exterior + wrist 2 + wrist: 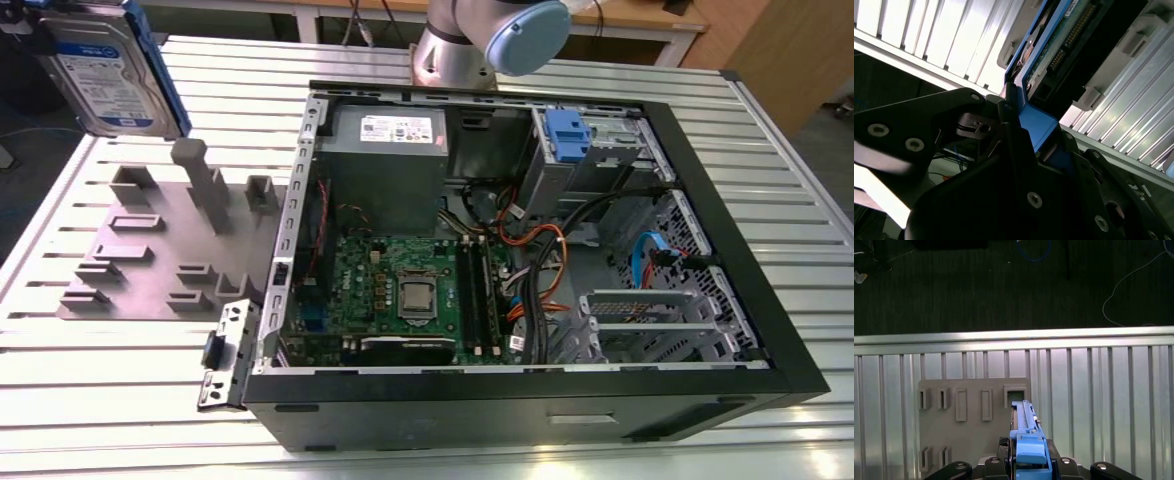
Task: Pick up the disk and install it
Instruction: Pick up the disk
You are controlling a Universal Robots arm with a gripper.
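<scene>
Second wrist view is showing the black metal pincer [1037, 131] clamping its two fingers on the blue plastic carrier frame of the disk, a flat rectangular silver-metal hard drive with a white-and-blue label [114, 70]. The drive's green circuit underside and rows of connector pins are facing this camera. The drive is hanging in the air at eleven o'clock in the exterior view, roughly upright, touching nothing but the pincer.

Beneath it, a matt grey moulded holder plate [147, 255] with blocky posts and rectangular slots is lying flat on the ribbed aluminium table [120, 385]. Farther off, from the centre to four o'clock, a black open-sided computer case [534, 415] is lying on its side. It is showing a green motherboard [400, 290], tangled cables and, at one o'clock, a perforated grey metal drive cage [614, 150] beside a bare blue plastic bracket [567, 135].

By my reading, the pick-up is finished and the carry toward the case is in hand. Installing is calling for a firm hold on the smooth plastic, carrier edges lined up squarely with the cage, and a path avoiding the loose cables.
</scene>
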